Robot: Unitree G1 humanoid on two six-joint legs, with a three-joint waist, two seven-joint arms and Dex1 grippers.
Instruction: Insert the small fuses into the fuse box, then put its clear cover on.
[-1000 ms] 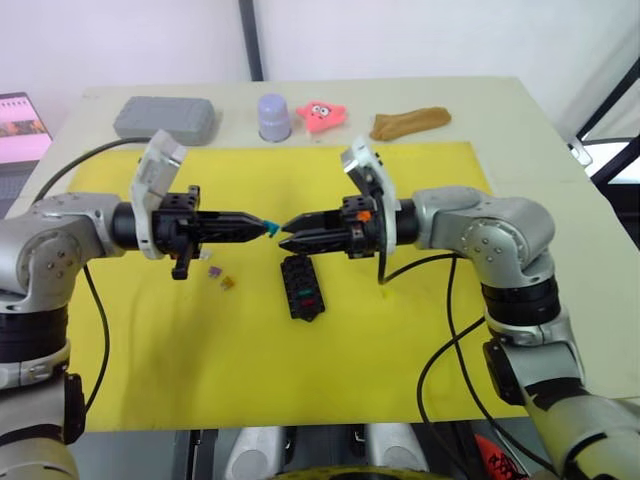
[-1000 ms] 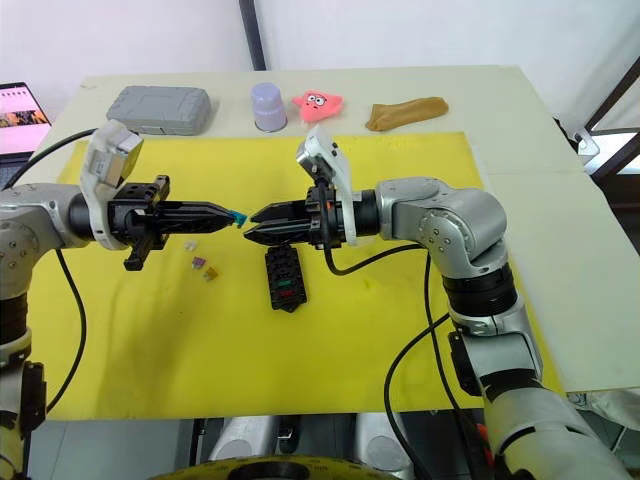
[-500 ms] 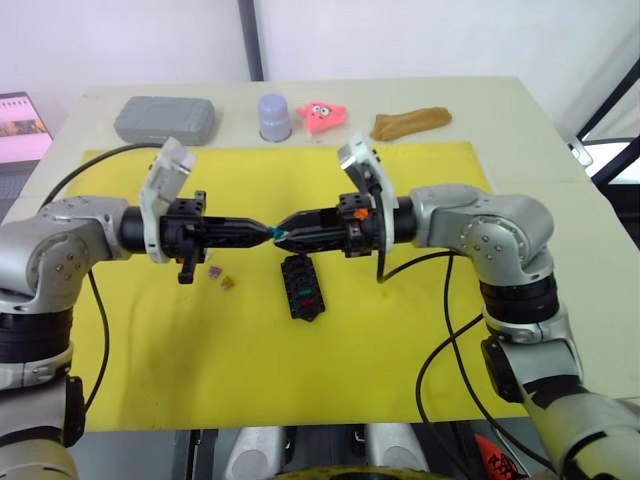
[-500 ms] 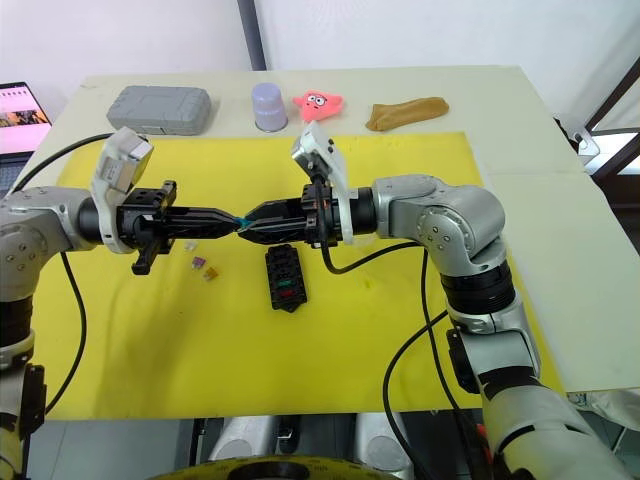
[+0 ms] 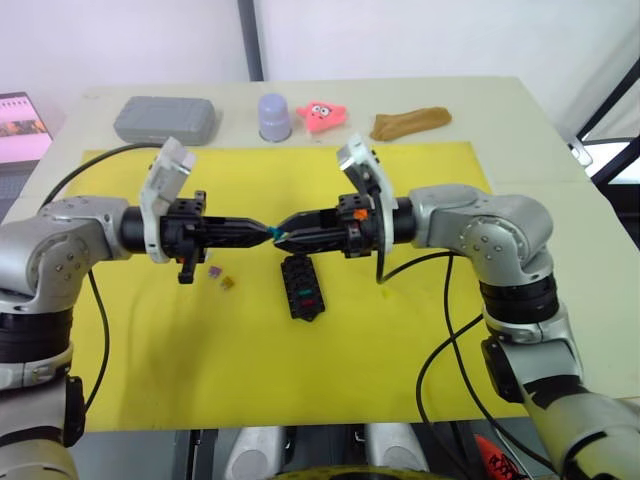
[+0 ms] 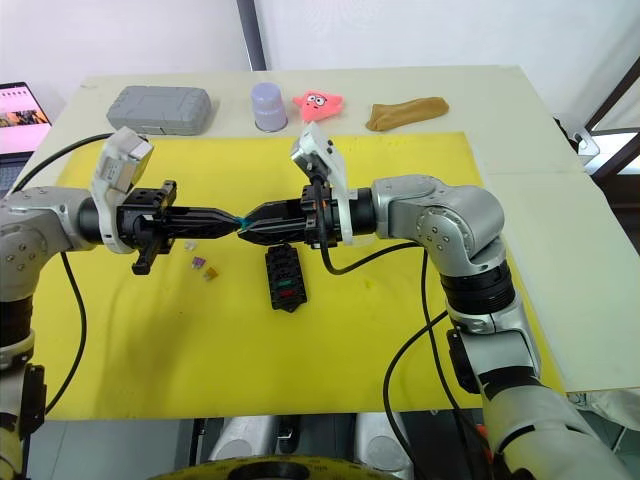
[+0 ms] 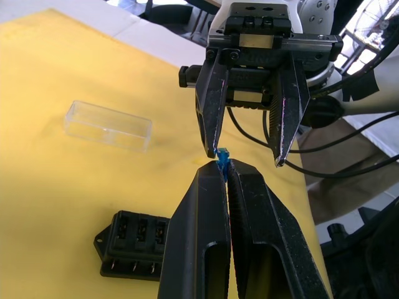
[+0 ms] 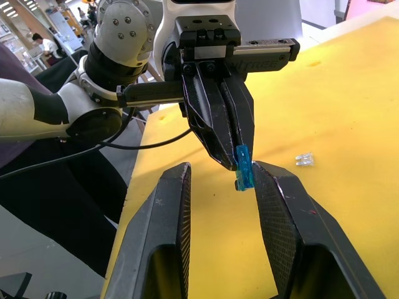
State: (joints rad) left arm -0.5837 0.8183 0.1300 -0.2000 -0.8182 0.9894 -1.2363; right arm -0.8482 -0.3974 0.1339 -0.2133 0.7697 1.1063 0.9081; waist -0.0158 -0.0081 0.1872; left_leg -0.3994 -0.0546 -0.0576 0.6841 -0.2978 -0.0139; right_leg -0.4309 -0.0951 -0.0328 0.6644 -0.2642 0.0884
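My left gripper (image 5: 270, 231) is shut on a small blue fuse (image 8: 242, 168), held in the air above the yellow mat. Facing it tip to tip, my right gripper (image 5: 285, 229) is open, and its fingers (image 7: 214, 112) straddle the blue fuse (image 7: 222, 154). Just below the two tips, the black fuse box (image 5: 302, 288) lies on the mat with green and red specks showing in its slots. A purple fuse (image 5: 212, 271) and an orange fuse (image 5: 227, 283) lie loose to the left of the box. The clear cover (image 7: 108, 125) rests flat on the mat.
At the table's back stand a grey case (image 5: 165, 118), a lavender cup (image 5: 274, 117), a pink toy (image 5: 322, 114) and a brown lump (image 5: 410, 122). A laptop (image 5: 20, 125) sits at the far left. Black cables hang from both arms.
A second ago the two grippers were apart. They have moved together, and the right gripper's open fingers now enclose the tip of the blue fuse.
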